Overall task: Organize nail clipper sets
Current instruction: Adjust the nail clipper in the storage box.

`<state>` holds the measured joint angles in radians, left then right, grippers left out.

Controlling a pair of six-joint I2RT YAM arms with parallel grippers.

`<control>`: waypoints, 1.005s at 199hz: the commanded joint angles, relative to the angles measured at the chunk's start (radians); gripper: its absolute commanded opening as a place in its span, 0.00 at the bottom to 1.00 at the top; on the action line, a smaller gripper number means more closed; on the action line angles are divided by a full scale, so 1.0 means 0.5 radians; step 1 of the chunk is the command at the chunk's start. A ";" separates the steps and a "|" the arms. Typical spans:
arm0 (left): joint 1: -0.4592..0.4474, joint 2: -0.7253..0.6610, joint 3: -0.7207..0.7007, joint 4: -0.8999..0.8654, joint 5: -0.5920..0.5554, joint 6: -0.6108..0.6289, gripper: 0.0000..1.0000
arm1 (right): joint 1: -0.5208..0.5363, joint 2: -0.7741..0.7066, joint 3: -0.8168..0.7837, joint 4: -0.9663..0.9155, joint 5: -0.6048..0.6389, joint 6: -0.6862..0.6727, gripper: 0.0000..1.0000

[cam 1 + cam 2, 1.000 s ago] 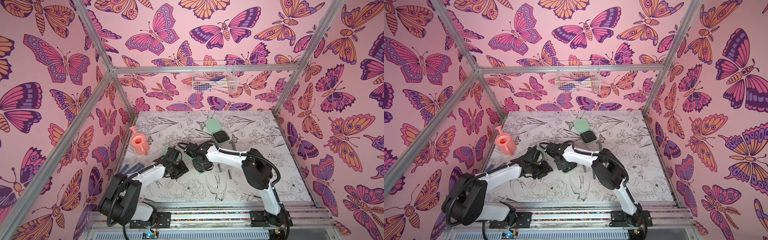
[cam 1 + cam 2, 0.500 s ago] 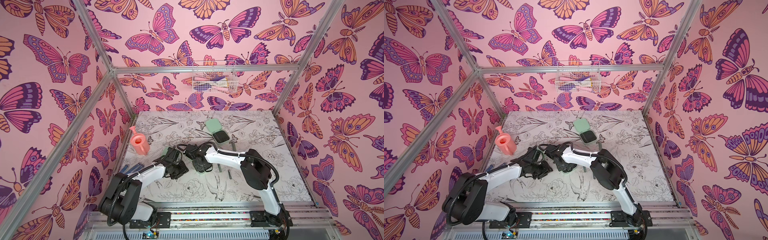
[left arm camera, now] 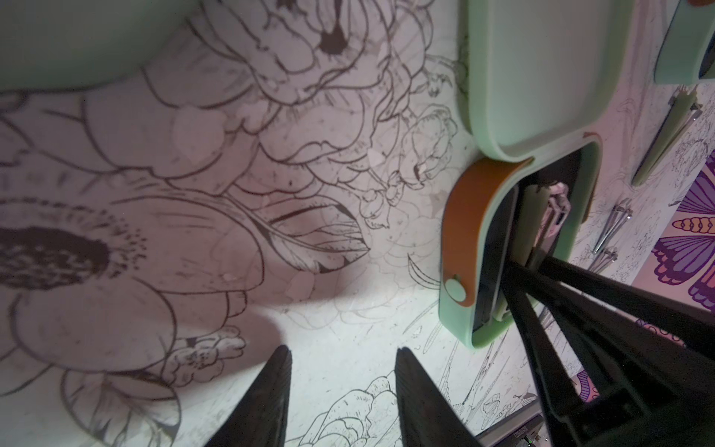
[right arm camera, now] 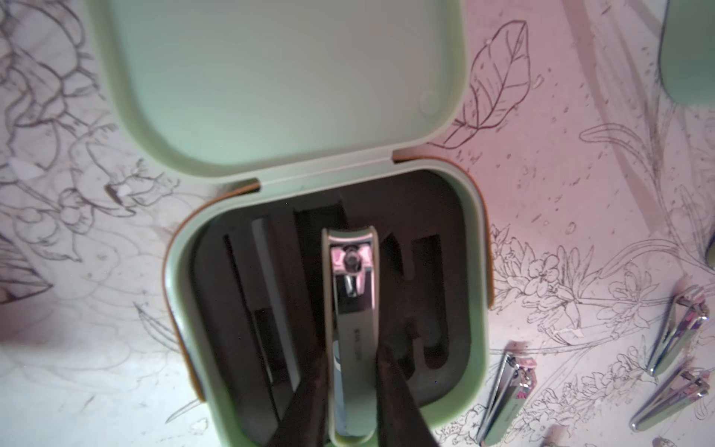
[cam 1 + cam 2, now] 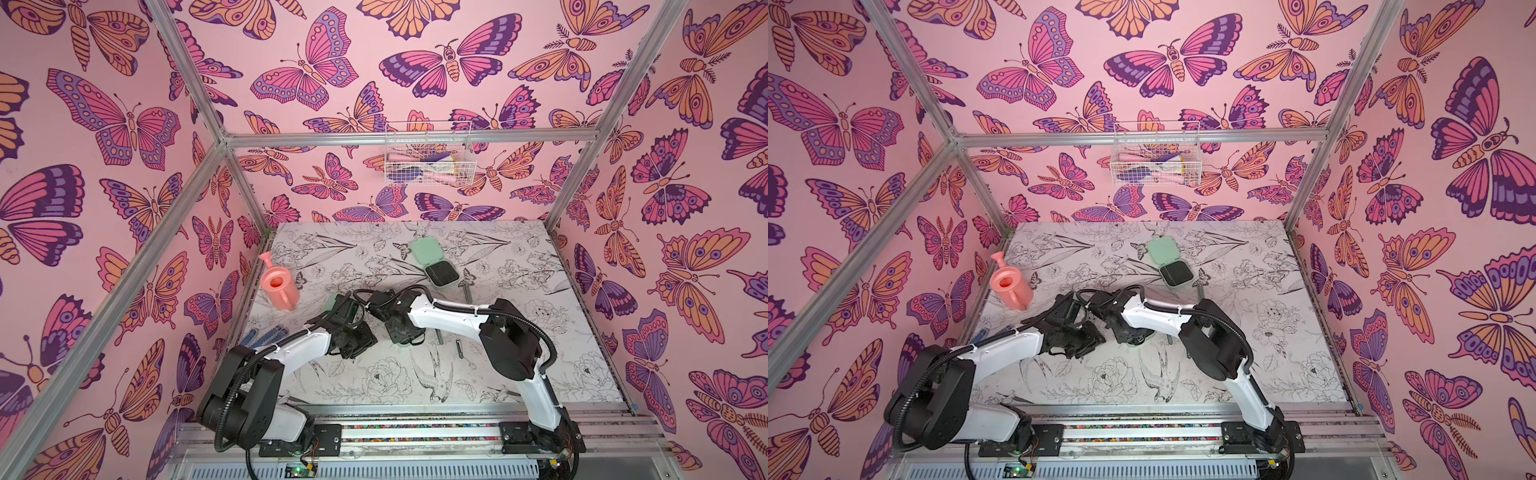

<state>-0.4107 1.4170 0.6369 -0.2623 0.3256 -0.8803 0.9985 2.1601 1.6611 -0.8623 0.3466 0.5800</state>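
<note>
1. Your right claw (image 4: pixel 352 352) is clamped on a nail clipper (image 4: pixel 352 294), one finger along each long side, within the black insert of the open mint case (image 4: pixel 478 271). You cannot tell whether the clipper sits in its slot.
2. The case's lid (image 4: pixel 278 77) lies flat, hinged on the side away from that claw.
3. Your left claw (image 3: pixel 342 360) stands apart and empty over the tabletop (image 3: pixel 348 271), just beside the case.
4. Loose metal clippers (image 4: pixel 503 394) lie near the case's opposite side.
5. A second open case (image 5: pixel 440 270) lies well beyond it, and the pink watering can (image 5: pixel 279 286) stands well apart.
</note>
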 commanded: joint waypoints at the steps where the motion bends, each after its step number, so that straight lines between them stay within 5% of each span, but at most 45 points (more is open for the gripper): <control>1: 0.014 0.007 -0.026 -0.017 0.026 0.015 0.46 | 0.022 0.070 0.046 -0.094 0.058 0.052 0.11; 54: 0.014 0.004 -0.027 -0.017 0.027 0.014 0.46 | 0.022 0.082 0.094 -0.136 0.071 0.004 0.11; 148: 0.014 0.007 -0.020 -0.018 0.026 0.015 0.46 | 0.016 0.096 0.236 -0.211 0.029 -0.125 0.31; 200: 0.015 0.018 -0.014 -0.018 0.025 0.013 0.47 | -0.096 0.010 0.145 -0.126 -0.280 -0.237 0.35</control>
<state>-0.4053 1.4170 0.6353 -0.2623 0.3260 -0.8803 0.9863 2.1921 1.7542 -0.9401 0.3027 0.4973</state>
